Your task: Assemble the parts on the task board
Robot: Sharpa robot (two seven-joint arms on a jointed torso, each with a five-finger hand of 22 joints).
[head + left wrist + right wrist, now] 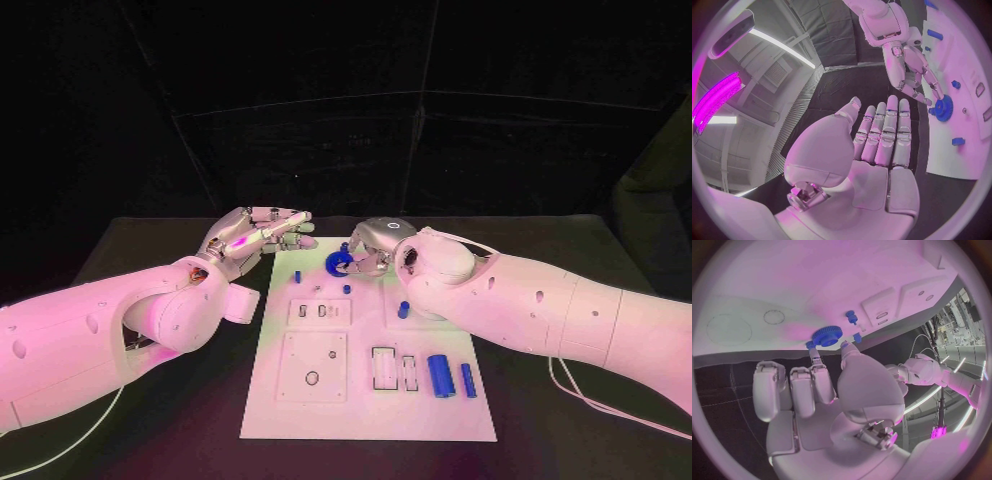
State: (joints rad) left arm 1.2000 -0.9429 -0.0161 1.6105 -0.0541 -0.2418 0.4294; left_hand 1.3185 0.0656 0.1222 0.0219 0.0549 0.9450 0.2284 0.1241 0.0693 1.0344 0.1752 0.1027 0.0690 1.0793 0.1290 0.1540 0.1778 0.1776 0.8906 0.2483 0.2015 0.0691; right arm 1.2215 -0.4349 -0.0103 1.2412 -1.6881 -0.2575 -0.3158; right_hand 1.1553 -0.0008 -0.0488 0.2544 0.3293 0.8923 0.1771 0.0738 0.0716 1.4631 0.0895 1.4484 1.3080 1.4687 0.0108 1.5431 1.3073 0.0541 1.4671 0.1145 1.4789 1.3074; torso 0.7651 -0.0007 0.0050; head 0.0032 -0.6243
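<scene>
The white task board (361, 410) lies in the middle of the table. At its far end my right hand (378, 245) pinches a blue gear (343, 263) between thumb and a fingertip. In the right wrist view the gear (826, 336) is held up off the board (817, 290), at the tips of my right hand (826, 385). My left hand (260, 235) hovers off the board's far left corner, palm bare, fingers straight. The left wrist view has that hand (879, 145) facing the gear (944, 107) and the right hand (907, 65).
A short blue peg (297, 275) and two small blue pieces (346, 289) stand near the gear. Another blue piece (404, 309) lies mid-board. Two blue cylinders (440, 375) lie near the board's near right corner, beside rectangular recesses (384, 368).
</scene>
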